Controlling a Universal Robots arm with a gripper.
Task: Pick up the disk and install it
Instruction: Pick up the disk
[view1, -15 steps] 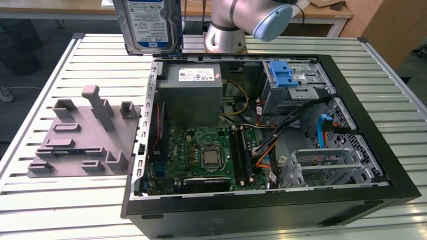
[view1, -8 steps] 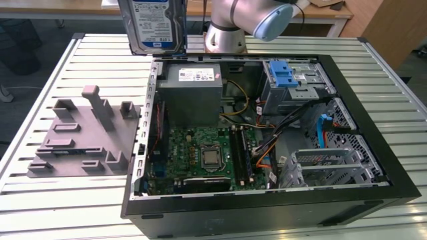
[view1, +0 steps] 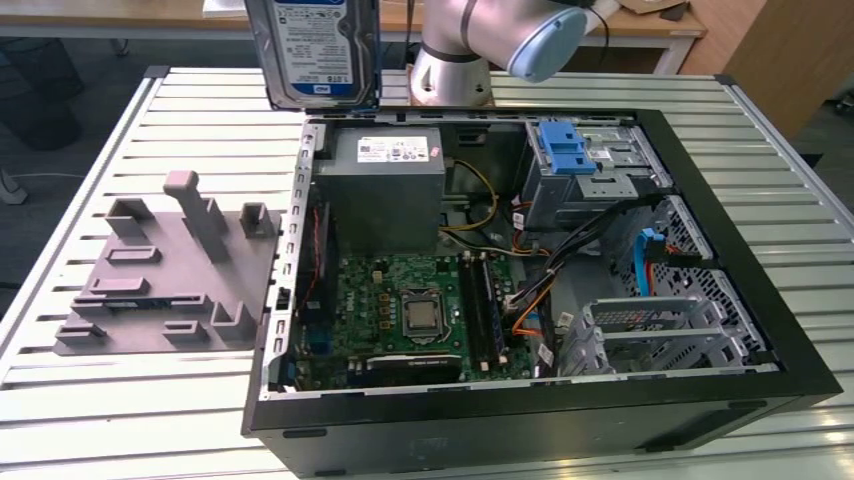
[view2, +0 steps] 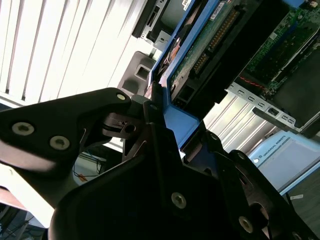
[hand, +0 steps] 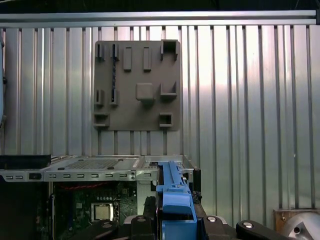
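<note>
Exterior view: the disk (view1: 315, 50) hangs upright at the frame's top edge, toward the exterior view's left. Its lower edge sits just above the rear rim of the open computer case (view1: 754, 290).

Second wrist view: the gripper (view2: 180, 120) has its fingers (view2: 152, 130) clamped on the disk's blue rail.

First wrist view: the rail shows edge-on between the fingers. The grey fixture plate (hand: 125, 112) lies well apart on the slatted table (hand: 240, 100).

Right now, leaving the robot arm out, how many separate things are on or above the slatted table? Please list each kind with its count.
hard disk, held aloft by the gripper: 1
open computer case: 1
grey fixture plate: 1
memory stick, in the fixture plate's slots: 1
Total: 4
</note>
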